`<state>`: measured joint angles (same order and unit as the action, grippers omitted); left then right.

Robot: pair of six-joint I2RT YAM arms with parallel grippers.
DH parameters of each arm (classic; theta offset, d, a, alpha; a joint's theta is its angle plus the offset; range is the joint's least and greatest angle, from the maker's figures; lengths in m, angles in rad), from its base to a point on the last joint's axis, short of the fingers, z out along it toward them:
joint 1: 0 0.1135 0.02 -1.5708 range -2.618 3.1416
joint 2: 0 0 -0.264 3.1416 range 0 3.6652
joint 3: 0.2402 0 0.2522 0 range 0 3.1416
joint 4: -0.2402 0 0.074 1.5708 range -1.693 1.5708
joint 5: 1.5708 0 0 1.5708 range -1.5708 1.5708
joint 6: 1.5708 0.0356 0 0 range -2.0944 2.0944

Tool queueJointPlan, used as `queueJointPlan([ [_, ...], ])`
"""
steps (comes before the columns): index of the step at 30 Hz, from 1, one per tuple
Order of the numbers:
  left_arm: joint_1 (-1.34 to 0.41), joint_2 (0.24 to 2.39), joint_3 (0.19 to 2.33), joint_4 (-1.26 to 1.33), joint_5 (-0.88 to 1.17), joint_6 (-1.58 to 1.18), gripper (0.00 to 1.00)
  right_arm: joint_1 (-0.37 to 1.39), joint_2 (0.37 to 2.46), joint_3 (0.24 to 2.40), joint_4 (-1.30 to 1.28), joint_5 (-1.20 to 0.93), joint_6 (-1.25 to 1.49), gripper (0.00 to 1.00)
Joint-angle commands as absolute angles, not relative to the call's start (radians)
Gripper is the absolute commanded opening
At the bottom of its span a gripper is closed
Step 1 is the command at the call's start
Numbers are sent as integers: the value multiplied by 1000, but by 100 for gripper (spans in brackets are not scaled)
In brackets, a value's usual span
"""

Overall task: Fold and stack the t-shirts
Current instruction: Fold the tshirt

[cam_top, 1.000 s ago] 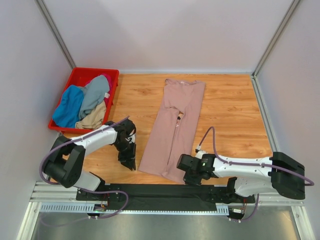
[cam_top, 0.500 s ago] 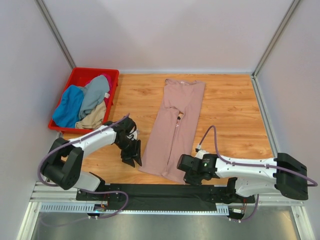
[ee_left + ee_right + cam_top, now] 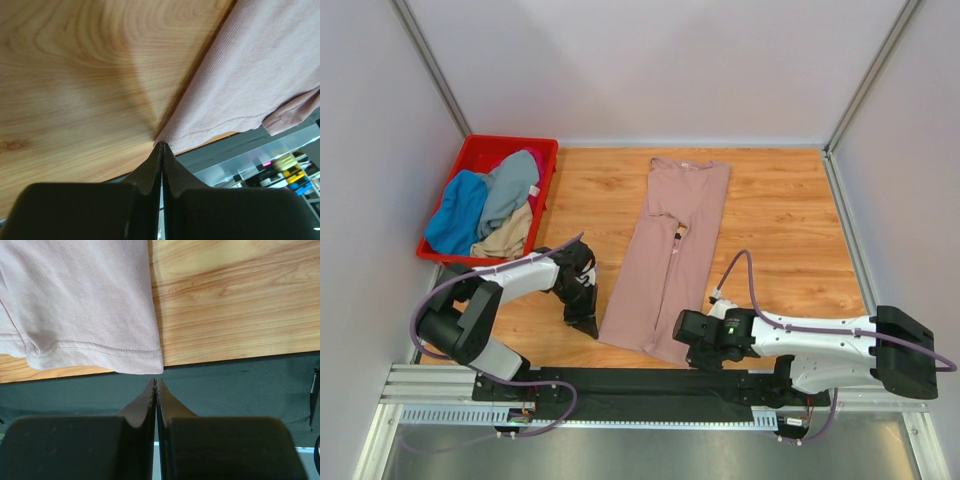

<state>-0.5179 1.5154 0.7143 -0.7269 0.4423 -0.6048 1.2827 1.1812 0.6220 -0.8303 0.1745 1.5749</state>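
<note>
**Both grippers at the near hem of the pink shirt**

We see the pink shirt (image 3: 672,250) lying flat on the table (image 3: 780,220), folded lengthwise into a long narrow strip. The collar end lies toward the far side. The strip slants leftward as it comes toward the near edge. A small dark print (image 3: 676,240) sits on its midline. The hem reaches the table's near edge, and its right corner lies just over the black mat (image 3: 650,385).

The left gripper (image 3: 588,326) is low over the wood at the hem's left corner. In its wrist view the fingers (image 3: 147,170) are pressed together, with only a hairline seam between them. Their tips meet the very corner of the cloth. We cannot tell whether any cloth is pinched.

The right gripper (image 3: 686,350) is at the hem's right corner. Its fingers (image 3: 142,405) are closed on nothing. The tips sit over the mat, just short of the hem corner, and a thin strip of mat shows between them and the cloth.

The red crate (image 3: 470,155) stands at the far left, well apart from the pink shirt. It holds a heap: a blue shirt (image 3: 455,220), a grey shirt (image 3: 510,190) and a beige cloth (image 3: 505,238).
</note>
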Motion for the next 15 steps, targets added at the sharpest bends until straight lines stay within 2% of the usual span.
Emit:
queueJointPlan([
  [1,-525,1517,704,-693,472,-614,1,1292,1174,660,-859,222,1608,0],
  [13,-534,1396,670,-791,468,-669,0,1308,1147,672,-916,239,1634,1],
  [15,-534,1405,690,-804,457,-658,0,1308,1147,660,-881,241,1658,12],
])
